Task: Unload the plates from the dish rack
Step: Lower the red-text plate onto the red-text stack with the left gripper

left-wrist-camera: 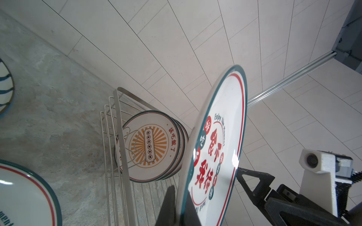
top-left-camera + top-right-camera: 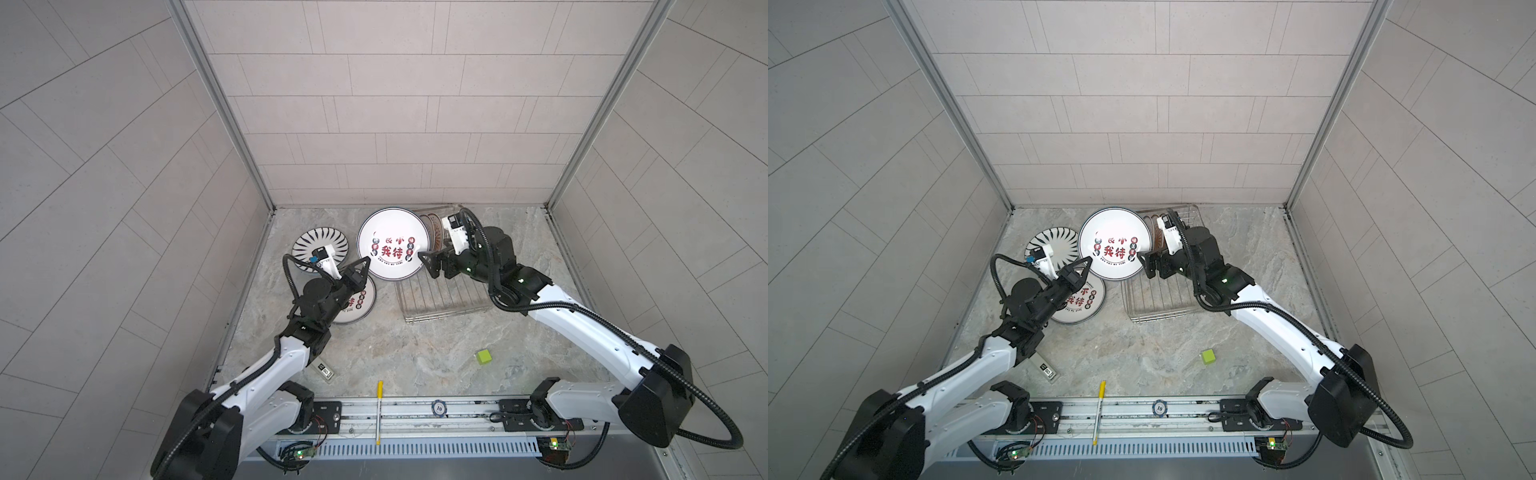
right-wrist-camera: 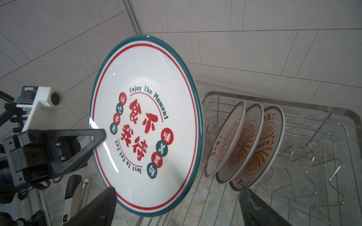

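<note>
Lettered plate (image 2: 392, 243): off the rack, tilted in the air above the desk (image 2: 415, 357), its 8 o'clock rim pinched in my left pincer (image 2: 366, 261). My right pincer (image 3: 176, 197) stands spread wide about the 4 o'clock rim; contact not determinable. Rack (image 2: 453, 303): at the plate's 4 o'clock, three sunburst plates (image 3: 246, 144) upright at its far end. Striped plate (image 2: 336, 245) lies flat at 9 o'clock. Second lettered plate (image 2: 363, 307) lies flat at 7 o'clock, partly under my left arm.

We find the rack (image 2: 444, 299) at the worktop's (image 2: 415, 353) back, with three plates (image 3: 252, 144) standing in its far end. Over its left edge we see a raised plate (image 2: 392, 243), and further left two flat plates (image 2: 359, 311).
</note>
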`<state>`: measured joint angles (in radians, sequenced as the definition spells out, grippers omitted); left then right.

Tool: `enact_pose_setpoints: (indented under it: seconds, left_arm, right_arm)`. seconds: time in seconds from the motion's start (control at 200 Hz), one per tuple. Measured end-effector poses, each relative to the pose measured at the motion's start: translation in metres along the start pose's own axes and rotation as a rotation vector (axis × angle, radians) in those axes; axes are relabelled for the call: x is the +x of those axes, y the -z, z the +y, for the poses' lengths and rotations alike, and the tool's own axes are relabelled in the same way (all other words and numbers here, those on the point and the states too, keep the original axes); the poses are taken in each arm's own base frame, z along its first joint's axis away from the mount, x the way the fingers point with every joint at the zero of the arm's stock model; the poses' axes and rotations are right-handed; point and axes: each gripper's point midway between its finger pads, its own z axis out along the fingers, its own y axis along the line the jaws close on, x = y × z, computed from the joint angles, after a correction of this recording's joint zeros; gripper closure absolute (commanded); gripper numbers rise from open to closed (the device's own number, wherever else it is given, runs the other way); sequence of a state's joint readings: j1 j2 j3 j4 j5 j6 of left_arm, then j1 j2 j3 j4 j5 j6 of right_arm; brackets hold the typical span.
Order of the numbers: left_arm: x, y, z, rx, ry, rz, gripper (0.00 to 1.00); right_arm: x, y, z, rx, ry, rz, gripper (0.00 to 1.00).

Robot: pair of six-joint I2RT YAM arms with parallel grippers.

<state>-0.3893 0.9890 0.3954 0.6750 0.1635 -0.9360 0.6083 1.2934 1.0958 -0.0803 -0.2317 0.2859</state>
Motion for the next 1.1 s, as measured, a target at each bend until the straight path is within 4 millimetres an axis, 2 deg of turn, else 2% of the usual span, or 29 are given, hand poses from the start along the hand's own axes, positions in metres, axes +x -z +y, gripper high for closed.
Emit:
enact_pose_setpoints:
  seconds: [0.27,0.495,0.691,0.826,1.096]
  left_arm:
    - [-0.008,0.029,0.040,-0.158,0.059,-0.073,1.00]
    - [-0.020,0.052,0.047,-0.227,0.093,-0.133,1.00]
    - [-0.012,0.069,0.076,-0.401,0.153,-0.115,1.00]
    - [-0.012,0.080,0.088,-0.501,0.189,-0.116,1.00]
    - [0.000,0.097,0.114,-0.641,0.257,-0.114,1.00]
  right_arm:
    - [0.008,-0.030,0.027,-0.027,0.069,0.056,0.01]
    - [0.014,-0.051,0.050,-0.069,0.107,0.096,0.01]
    - [0.022,-0.076,0.065,-0.099,0.125,0.144,0.03]
    - [0.034,-0.092,0.075,-0.119,0.134,0.191,0.04]
    - [0.050,-0.106,0.086,-0.140,0.146,0.253,0.05]
